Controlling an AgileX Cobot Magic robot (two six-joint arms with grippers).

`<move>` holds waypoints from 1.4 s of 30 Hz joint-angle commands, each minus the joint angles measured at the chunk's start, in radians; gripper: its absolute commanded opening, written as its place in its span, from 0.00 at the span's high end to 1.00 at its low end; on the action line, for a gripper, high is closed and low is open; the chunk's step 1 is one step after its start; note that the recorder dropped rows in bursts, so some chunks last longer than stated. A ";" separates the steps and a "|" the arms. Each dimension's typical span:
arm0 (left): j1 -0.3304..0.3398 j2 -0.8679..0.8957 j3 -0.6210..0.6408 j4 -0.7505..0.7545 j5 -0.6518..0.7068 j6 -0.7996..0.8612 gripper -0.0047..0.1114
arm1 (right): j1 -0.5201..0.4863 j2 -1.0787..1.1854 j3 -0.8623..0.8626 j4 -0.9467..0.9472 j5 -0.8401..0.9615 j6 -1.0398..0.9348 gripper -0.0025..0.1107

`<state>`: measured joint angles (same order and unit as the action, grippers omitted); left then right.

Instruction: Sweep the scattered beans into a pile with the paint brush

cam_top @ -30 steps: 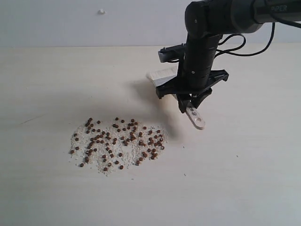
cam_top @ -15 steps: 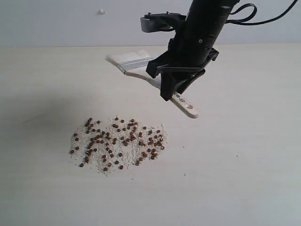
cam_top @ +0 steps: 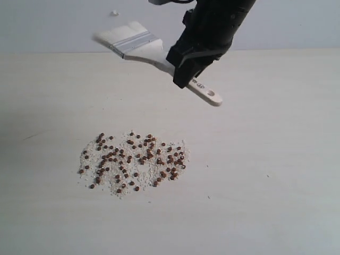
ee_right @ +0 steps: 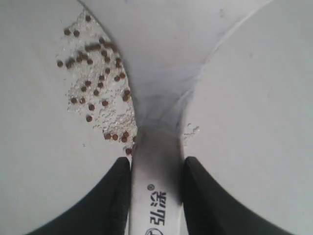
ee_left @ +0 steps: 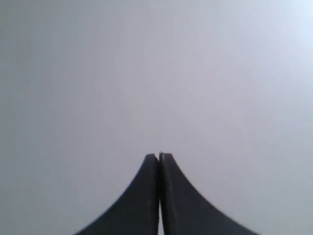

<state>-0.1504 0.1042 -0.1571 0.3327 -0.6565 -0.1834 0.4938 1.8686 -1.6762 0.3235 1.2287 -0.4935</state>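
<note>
We judge that we are in the carrying step: the right pincer [cam_top: 183, 79] hangs in the air with the paint brush [cam_top: 139, 45] in its grasp, and no sweeping stroke has been started. Its jaws stand partly apart, pressed against either side of the pale wooden handle, roughly midway along it. The handle's end with the hole juts out on the near side of the pincer, while the metal band and the off-white bristles reach away from it on the far side, lying close to level and well clear of the table [cam_top: 276, 159]. The beans [cam_top: 133, 162] lie on the table below the pincer and off toward its bristle side, well apart from it, as a loose patch mingled with pale crumbs. The right wrist view shows them past the brush head, to one side of it, touching nothing. As we read it, the next move calls for keeping the brush up and handing it over to the left pincer. The left pincer [ee_left: 159, 159] has its jaws pressed together on nothing and faces a blank surface.
</note>
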 commanded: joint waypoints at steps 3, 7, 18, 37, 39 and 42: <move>-0.006 0.398 -0.351 0.448 0.115 -0.042 0.96 | 0.001 0.025 -0.107 0.042 -0.008 -0.019 0.98; -0.006 0.638 -0.543 0.931 0.074 -0.064 0.86 | 0.001 0.041 -0.126 0.037 -0.008 -0.032 0.98; -0.084 0.936 -0.683 1.391 0.284 0.036 0.37 | -0.002 0.115 -0.126 0.187 -0.008 -0.074 0.98; -0.487 1.092 -0.612 1.412 0.540 0.229 0.38 | -0.002 0.156 -0.138 0.308 -0.008 -0.022 0.98; -0.504 1.108 -0.606 1.412 0.589 0.229 0.38 | -0.002 0.156 -0.138 0.308 -0.008 -0.010 0.98; -0.508 1.143 -0.603 1.412 0.622 0.231 0.38 | -0.002 0.156 -0.138 0.308 -0.008 -0.005 0.98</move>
<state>-0.6490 1.2206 -0.7661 1.7514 -0.0835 0.0481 0.4938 2.0274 -1.8034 0.6147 1.2287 -0.5036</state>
